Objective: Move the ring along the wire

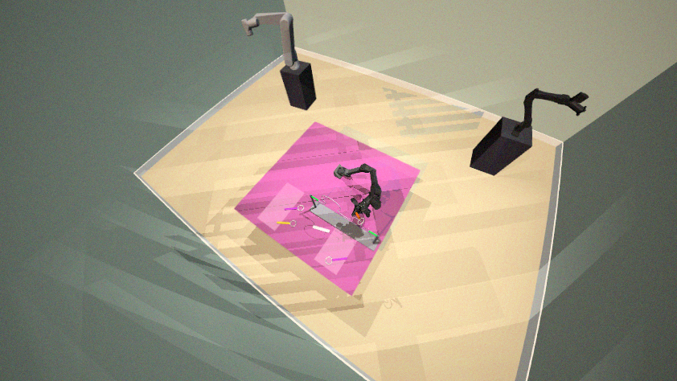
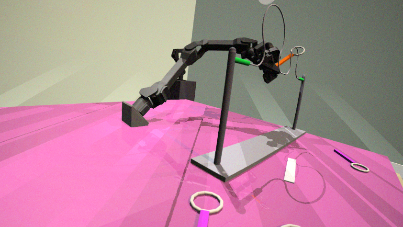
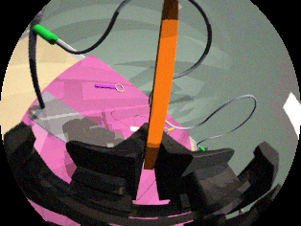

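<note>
My gripper (image 1: pixel 355 210) (image 2: pixel 275 65) (image 3: pixel 150 126) is shut on the orange handle (image 1: pixel 358 216) (image 2: pixel 285 60) (image 3: pixel 162 86) near its lower end. The pale ring (image 1: pixel 363 220) (image 2: pixel 304 51) is held high, around the grey wire (image 2: pixel 284 25) (image 3: pixel 209 33) at its smaller hump, near the far post (image 2: pixel 298 104). Whether ring and wire touch is too small to tell. The ring lies beyond the wrist view's upper edge. One green part (image 1: pixel 373 233) (image 2: pixel 301 79) (image 3: pixel 45 33) is at that far post. The other green part (image 1: pixel 314 198) (image 2: pixel 242 61) is at the near post (image 2: pixel 225 107).
Both posts stand on a grey base plate (image 1: pixel 331 217) (image 2: pixel 248 152). Purple handles (image 1: pixel 340 259) (image 2: pixel 343 156) with rings, a yellow handle (image 1: pixel 284 223) with a ring and a white block (image 1: pixel 321 228) (image 2: pixel 290 170) lie on the pink table. The wire's tall loop rises beside my gripper.
</note>
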Robot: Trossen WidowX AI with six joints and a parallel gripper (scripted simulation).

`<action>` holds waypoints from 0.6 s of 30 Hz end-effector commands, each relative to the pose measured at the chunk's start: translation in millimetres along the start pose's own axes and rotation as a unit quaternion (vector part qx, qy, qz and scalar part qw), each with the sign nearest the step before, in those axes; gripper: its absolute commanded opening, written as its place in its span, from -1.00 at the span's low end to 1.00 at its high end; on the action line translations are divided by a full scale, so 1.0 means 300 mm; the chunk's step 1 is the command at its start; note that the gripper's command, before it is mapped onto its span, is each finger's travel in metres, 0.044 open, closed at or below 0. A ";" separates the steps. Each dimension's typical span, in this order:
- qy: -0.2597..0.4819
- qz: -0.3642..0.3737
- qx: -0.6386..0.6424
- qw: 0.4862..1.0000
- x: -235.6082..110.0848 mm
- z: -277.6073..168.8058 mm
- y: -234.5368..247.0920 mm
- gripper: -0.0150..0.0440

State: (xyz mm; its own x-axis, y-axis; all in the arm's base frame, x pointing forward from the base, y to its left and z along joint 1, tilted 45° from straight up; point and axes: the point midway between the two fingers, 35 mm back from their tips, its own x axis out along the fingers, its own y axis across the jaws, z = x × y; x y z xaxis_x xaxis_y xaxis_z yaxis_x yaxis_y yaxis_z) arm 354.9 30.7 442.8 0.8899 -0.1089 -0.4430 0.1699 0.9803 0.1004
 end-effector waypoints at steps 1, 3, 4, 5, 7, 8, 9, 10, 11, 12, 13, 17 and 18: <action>0.003 0.022 0.037 0.999 0.005 -0.006 0.022 -1.00; 0.003 0.034 0.057 0.998 0.004 -0.005 0.033 -1.00; 0.002 0.040 0.067 0.997 0.004 -0.004 0.038 -1.00; 0.002 0.045 0.077 0.996 0.003 -0.004 0.044 -1.00; 0.002 0.057 0.096 0.994 0.003 -0.002 0.055 -1.00; 0.002 0.062 0.106 0.992 0.002 -0.001 0.060 -1.00; 0.002 0.068 0.116 0.991 0.001 0.001 0.065 -1.00; 0.001 0.074 0.126 0.989 0.001 0.002 0.071 -1.00; 0.001 0.079 0.136 0.988 0.000 0.003 0.076 -1.00; 0.001 0.085 0.146 0.986 -0.001 0.005 0.081 -1.00; 0.001 0.091 0.155 0.984 -0.002 0.006 0.087 -1.00; 0.000 0.113 0.194 0.974 -0.005 0.014 0.107 -1.00; -0.001 0.119 0.204 0.972 -0.007 0.016 0.112 -1.00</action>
State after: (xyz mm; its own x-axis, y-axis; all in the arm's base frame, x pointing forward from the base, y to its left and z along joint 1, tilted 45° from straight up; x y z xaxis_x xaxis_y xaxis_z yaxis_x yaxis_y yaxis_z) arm 360.0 58.5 451.4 0.9234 0.0819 -0.3750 0.1224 0.8631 0.4899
